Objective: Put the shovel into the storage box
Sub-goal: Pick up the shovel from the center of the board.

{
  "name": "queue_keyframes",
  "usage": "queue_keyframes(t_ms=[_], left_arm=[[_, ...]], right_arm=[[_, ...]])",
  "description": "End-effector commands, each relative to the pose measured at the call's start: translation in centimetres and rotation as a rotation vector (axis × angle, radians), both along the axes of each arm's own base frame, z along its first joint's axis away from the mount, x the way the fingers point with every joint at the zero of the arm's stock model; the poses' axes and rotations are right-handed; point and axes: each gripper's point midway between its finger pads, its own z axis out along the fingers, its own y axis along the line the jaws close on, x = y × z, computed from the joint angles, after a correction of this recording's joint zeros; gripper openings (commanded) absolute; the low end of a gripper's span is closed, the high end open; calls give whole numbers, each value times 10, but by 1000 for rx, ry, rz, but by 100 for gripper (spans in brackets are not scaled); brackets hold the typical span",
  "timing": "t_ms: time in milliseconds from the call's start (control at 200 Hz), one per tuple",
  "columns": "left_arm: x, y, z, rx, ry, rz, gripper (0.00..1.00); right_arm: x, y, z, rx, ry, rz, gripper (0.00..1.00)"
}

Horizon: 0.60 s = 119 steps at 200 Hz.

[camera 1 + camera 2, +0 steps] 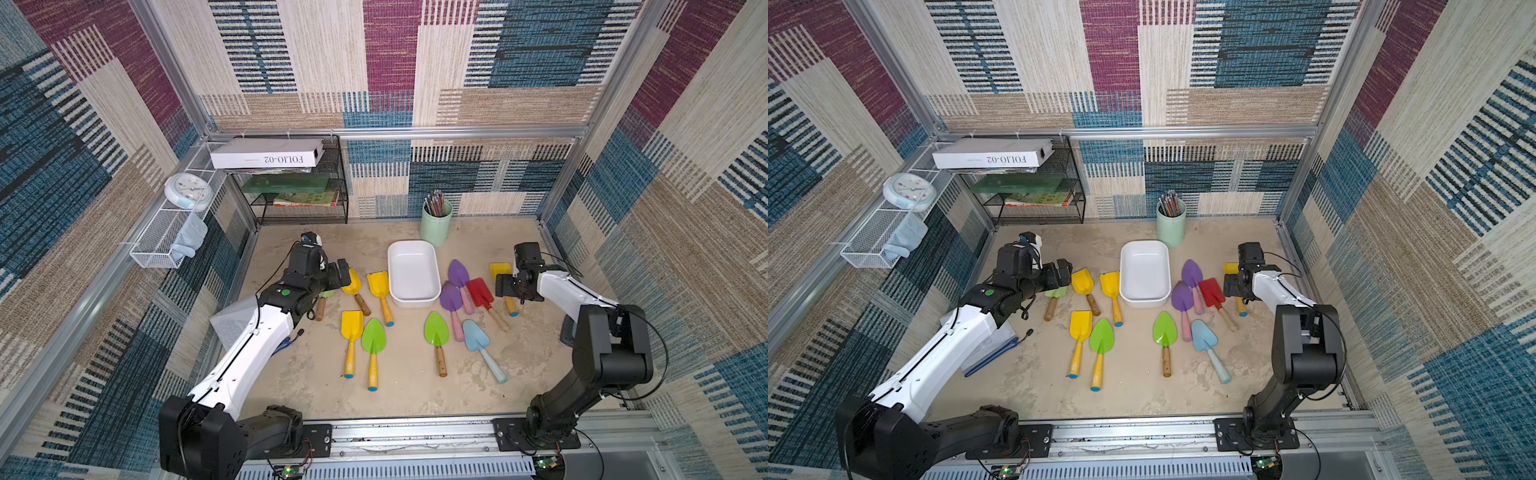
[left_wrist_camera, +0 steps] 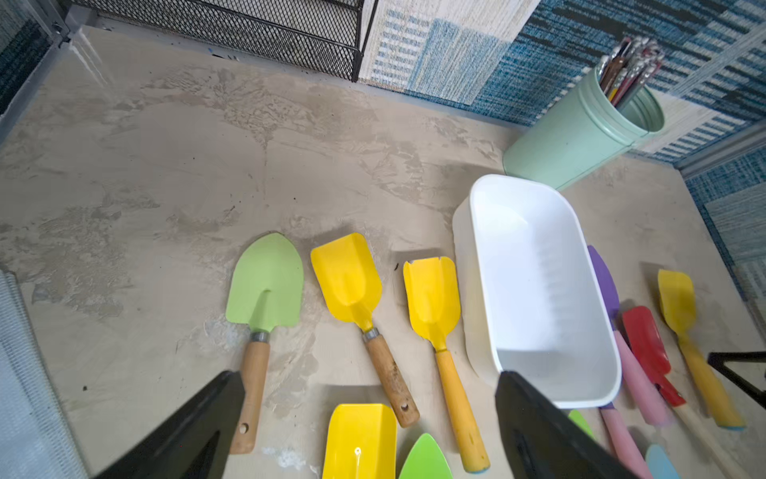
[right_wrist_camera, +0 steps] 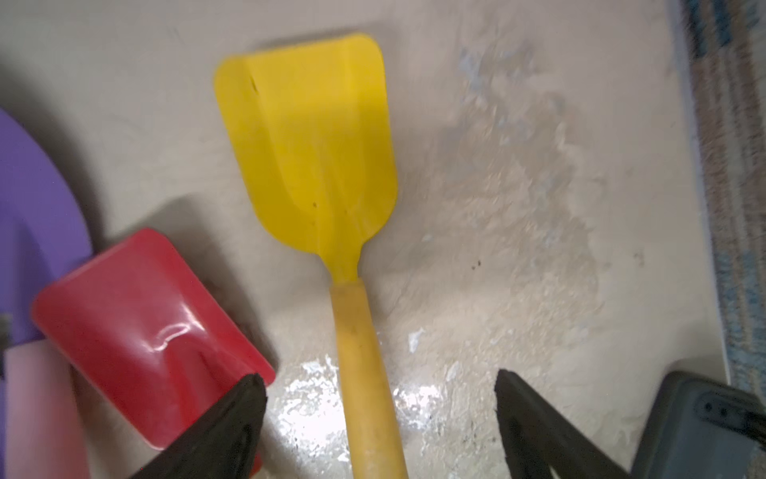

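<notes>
Right wrist: found right fingers (image 3: 232,423) spread, holding nothing, straddling the handle of the yellow shovel (image 3: 306,145). Recorded its long axis as bottom-to-top of frame, blade uppermost.
Left wrist: found left fingers (image 2: 195,427) spread and empty, storage box (image 2: 539,298) at lower right, nothing inside.
Both top views: placed that shovel right of the box, under the right arm; judged that arm nearer.

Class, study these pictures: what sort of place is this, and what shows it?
Probably a staged robot test cell: an aluminium frame lined with carpet-like wall panels, a left arm and right arm bolted to a rail, and toy shovels laid out beside a white storage box.
</notes>
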Motion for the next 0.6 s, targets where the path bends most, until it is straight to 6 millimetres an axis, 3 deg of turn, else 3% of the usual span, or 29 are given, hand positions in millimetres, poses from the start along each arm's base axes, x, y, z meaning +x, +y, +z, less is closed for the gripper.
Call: queue_keyframes(t_ms=[0,140,376,591], left_arm=[[-12,-2,-8,39,55,-11,99],[-19,-4,-5,42,48,-15,99],[-22,-9,-9,38,76,-22,99],[-19,-21,-15,36,95,-43,99]], right_arm=[[-16,-1,-11,1,70,-23,90],[-20,3,-18,25,83,-16,87],[-29,4,-41,27,137,-11,70],[-30,5,-51,32,146,-1,61]])
